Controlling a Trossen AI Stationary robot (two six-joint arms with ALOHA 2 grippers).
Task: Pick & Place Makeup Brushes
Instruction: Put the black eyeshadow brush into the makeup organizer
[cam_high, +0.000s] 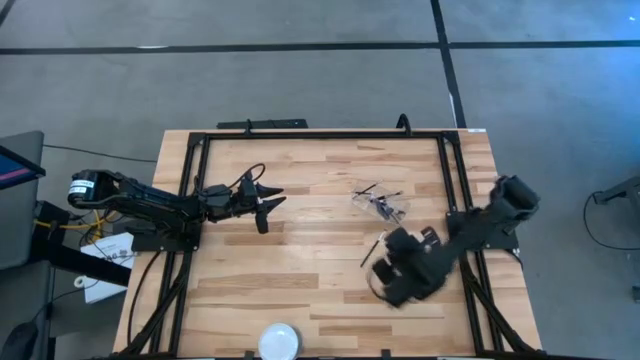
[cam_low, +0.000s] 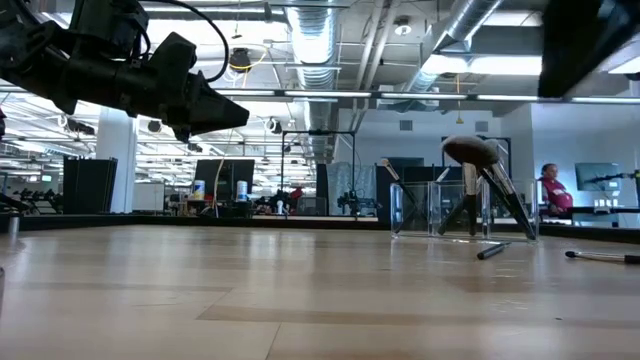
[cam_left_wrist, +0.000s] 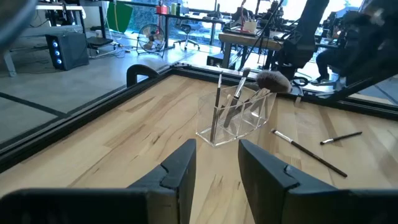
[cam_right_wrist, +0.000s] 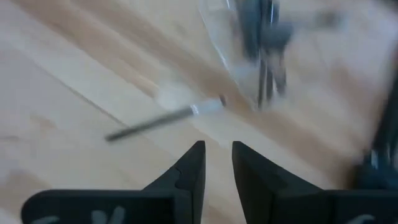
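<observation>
A: What worries you here?

B: The loose brush (cam_right_wrist: 165, 118) on the counter (cam_high: 300, 270) lies just beside the foot of the clear holder (cam_left_wrist: 236, 115). Going by the right wrist view, the right end effector (cam_right_wrist: 217, 163) hangs above bare wood with that brush ahead of its fingertips, not between them. If it drops as it stands, I judge it closes on nothing, or one finger nudges the thin handle and rolls it away.

A: And the holder itself?

B: It looks light and already carries several makeup brushes (cam_left_wrist: 249, 93), including the fluffy-headed one (cam_low: 470, 152). A sideways brush from the arm could tip it and spill them.

A: How do the fingers stand?

B: On the right, a narrow gap shows between them and nothing is held. The left end effector (cam_high: 268, 203) sits at centre-left of the overhead frame, well apart from the holder, fingers also parted and empty.

A: Where is everything in the overhead frame?

B: The holder sits right of centre, and the right end effector is just below it and slightly right. More loose brushes lie there too: the left wrist view shows one long one (cam_left_wrist: 309, 151) and a shorter one (cam_left_wrist: 341, 137) beside the holder.
</observation>
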